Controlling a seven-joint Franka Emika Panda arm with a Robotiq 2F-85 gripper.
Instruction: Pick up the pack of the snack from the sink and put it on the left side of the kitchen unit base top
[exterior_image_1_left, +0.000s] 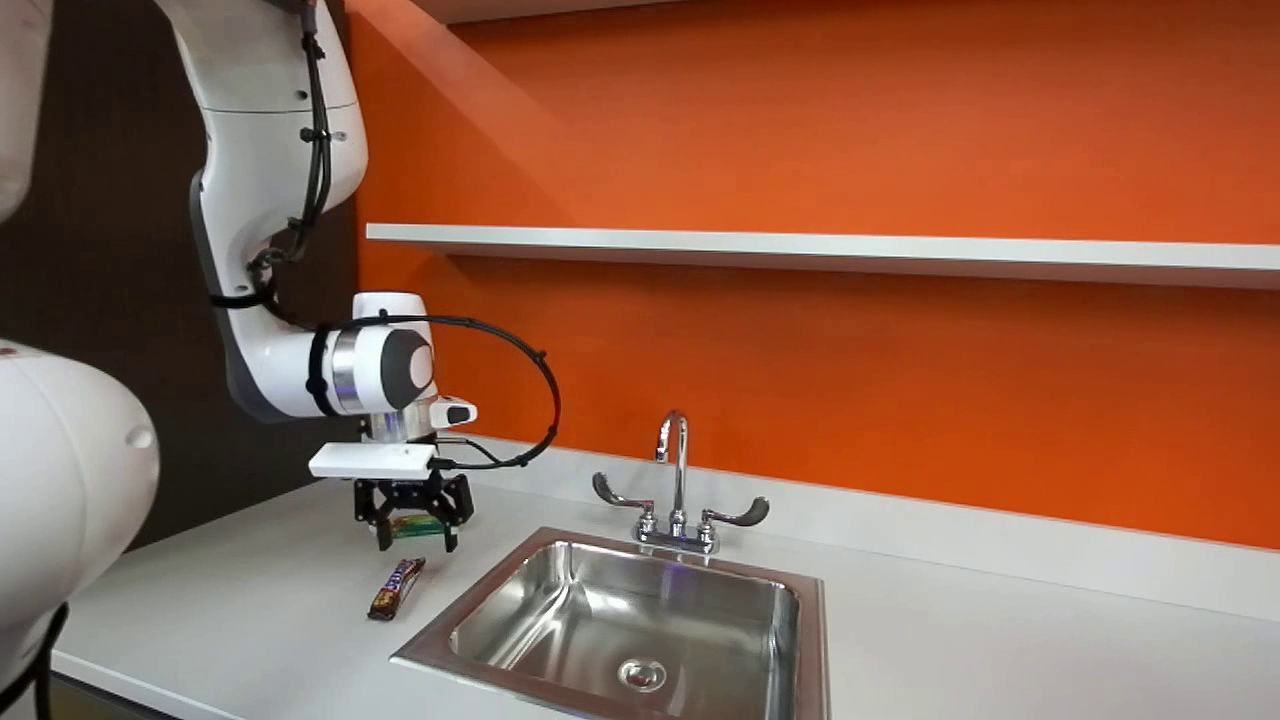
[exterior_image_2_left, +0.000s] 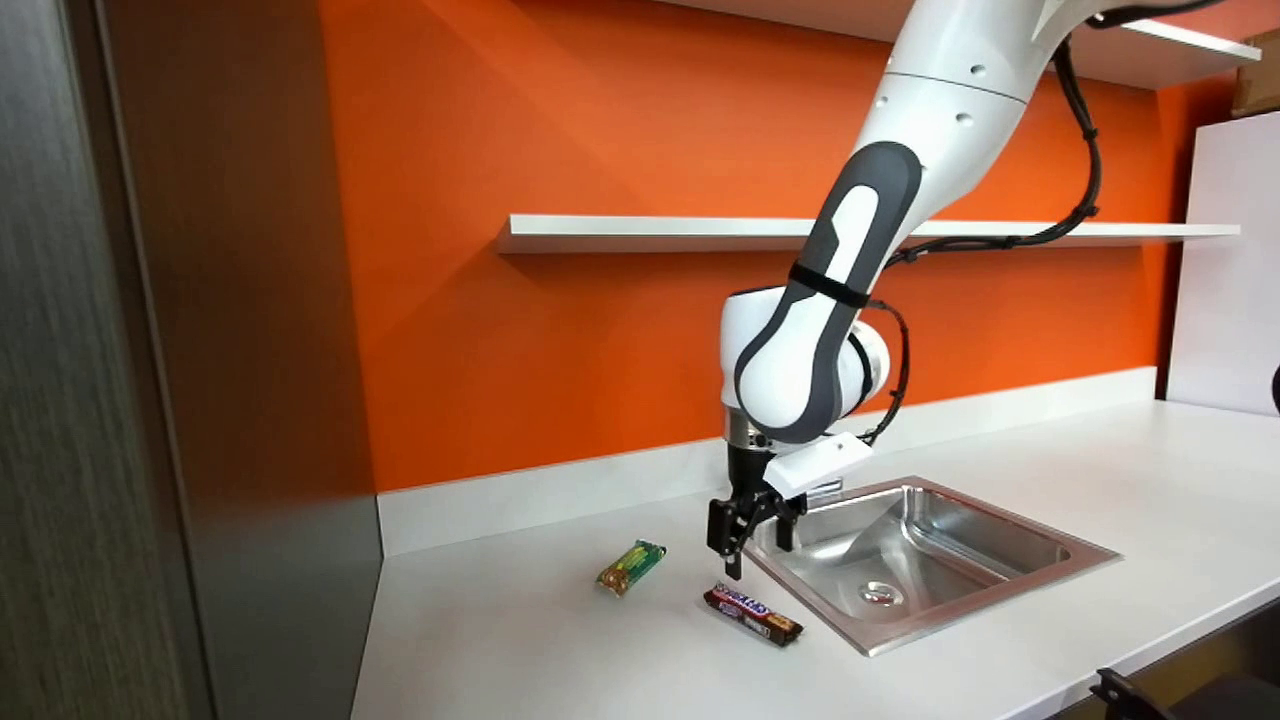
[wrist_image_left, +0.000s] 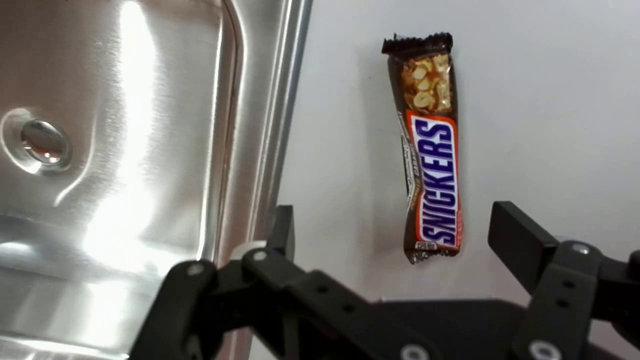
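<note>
The Snickers bar (wrist_image_left: 434, 165) lies on the white worktop (exterior_image_2_left: 530, 650), just beside the shiny sink (exterior_image_1_left: 690, 610). The black gripper (exterior_image_1_left: 417, 546) hangs over the worktop, near the bar, with its two fingers spread wide. A green packet (exterior_image_2_left: 632, 568) lies near, farther from the sink. The sink has a tap (exterior_image_1_left: 681, 480).

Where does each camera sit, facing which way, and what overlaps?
An exterior view: off the arm, facing the orange wall and sink; arm and gripper at left.
An exterior view: off the arm, facing the same wall, dark panel at left; arm from upper right, gripper mid-frame.
Wrist view: wrist-mounted, looking down at the Snickers pack beside the sink; open fingers low in frame.
Both exterior views share wall, sink, Snickers pack, shelf.
</note>
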